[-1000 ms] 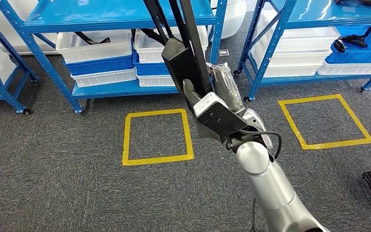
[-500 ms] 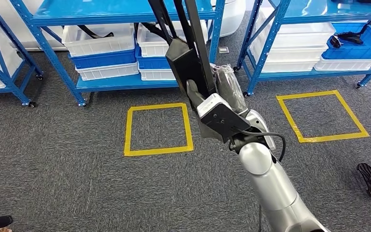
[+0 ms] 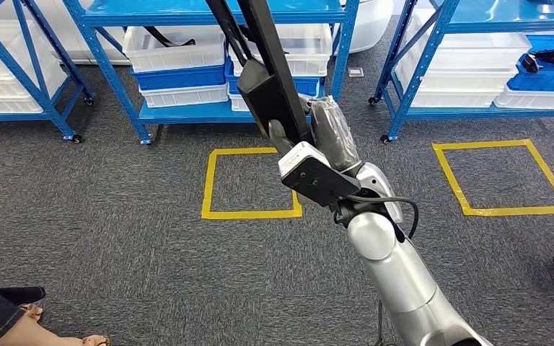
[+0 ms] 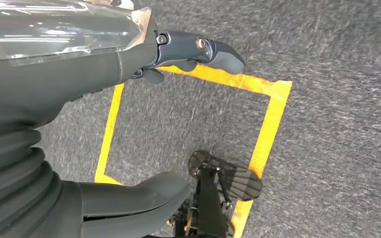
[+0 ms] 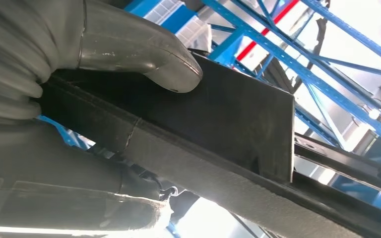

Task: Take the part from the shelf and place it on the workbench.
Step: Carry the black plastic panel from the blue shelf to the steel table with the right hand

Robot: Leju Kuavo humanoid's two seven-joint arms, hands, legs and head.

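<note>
Right hand (image 3: 316, 148) is gripping the long black part (image 3: 263, 76), thumb pressing its flat face and fingers (image 3: 335, 133) wrapping the far side. It is carrying the part raised ahead of the body, probably to clear the floor. Blue shelves (image 3: 187, 112) are facing it; no table in sight. Left hand (image 4: 79, 74) is hanging over yellow floor tape (image 4: 273, 119), fingers (image 4: 213, 49) spread, holding nothing.

This is a storeroom or workshop stockroom. Blue steel shelves (image 3: 209, 14) on small wheels stand in a row, loaded with stacked white bins (image 3: 177, 49) and blue bins (image 3: 180, 76). The floor is grey carpet (image 3: 115, 238), marked with squares of yellow tape (image 3: 249, 182) in front of the shelves.
</note>
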